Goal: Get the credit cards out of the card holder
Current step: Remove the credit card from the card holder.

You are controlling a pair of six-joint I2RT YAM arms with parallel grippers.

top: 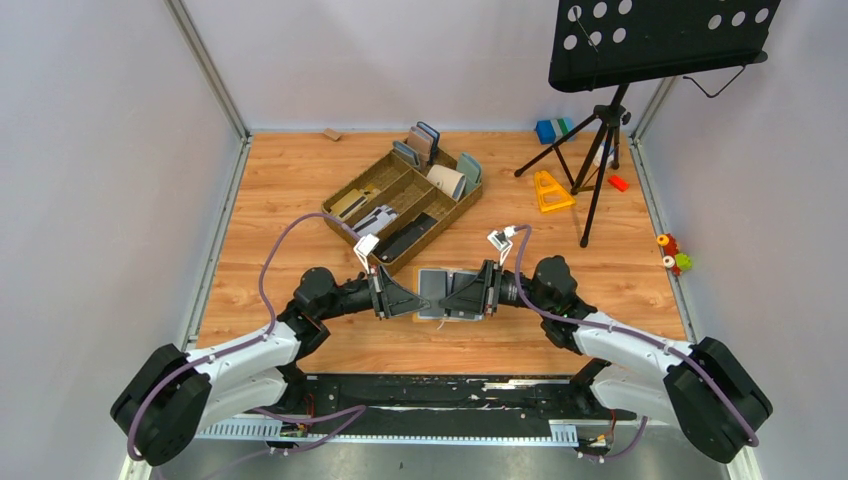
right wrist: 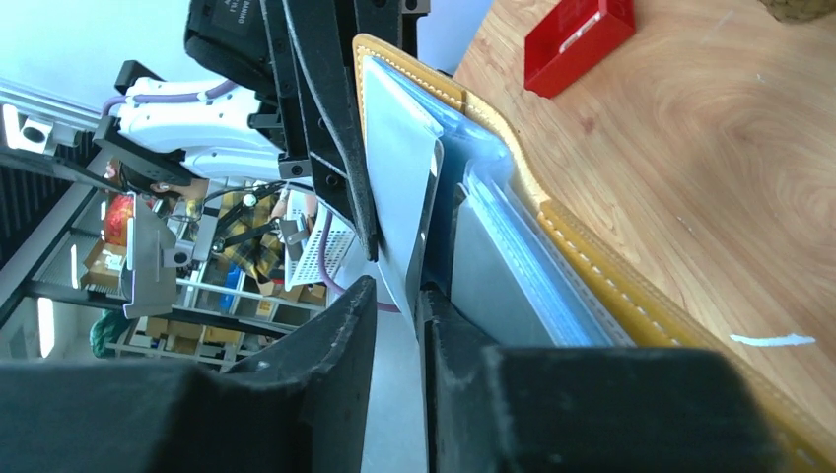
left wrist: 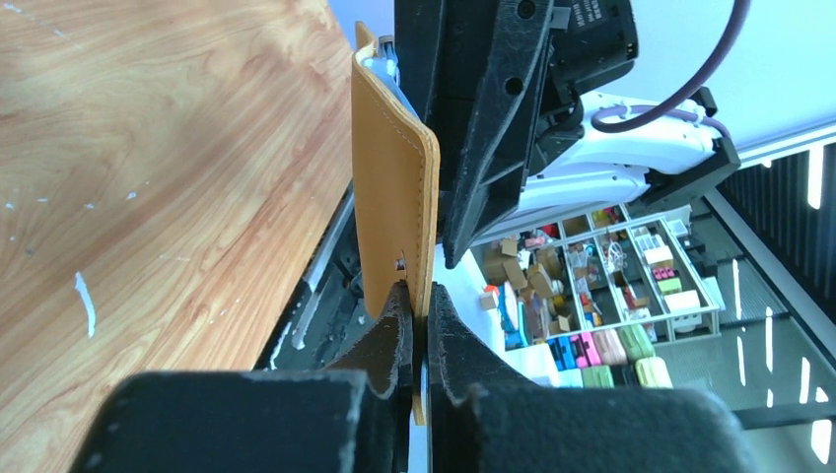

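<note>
The mustard-yellow card holder [top: 445,293] hangs open between my two grippers, well above the table's near middle. My left gripper [top: 413,298] is shut on its yellow cover edge [left wrist: 394,187], fingers pinching it at the bottom [left wrist: 419,313]. My right gripper [top: 452,297] faces it from the other side. In the right wrist view a pale grey credit card [right wrist: 399,177] sticks out from the blue-grey lining [right wrist: 493,227] and reaches between my right fingers [right wrist: 398,305]. These stand slightly apart, with the card against one finger. Another grey card [right wrist: 493,276] sits in a slot.
A wooden organiser tray [top: 372,186] with upright wallets and a black slab stands behind the grippers. A music stand tripod [top: 600,150], a yellow triangle [top: 550,192] and a blue block [top: 548,130] are at the back right. A small red basket [right wrist: 577,39] lies on the table.
</note>
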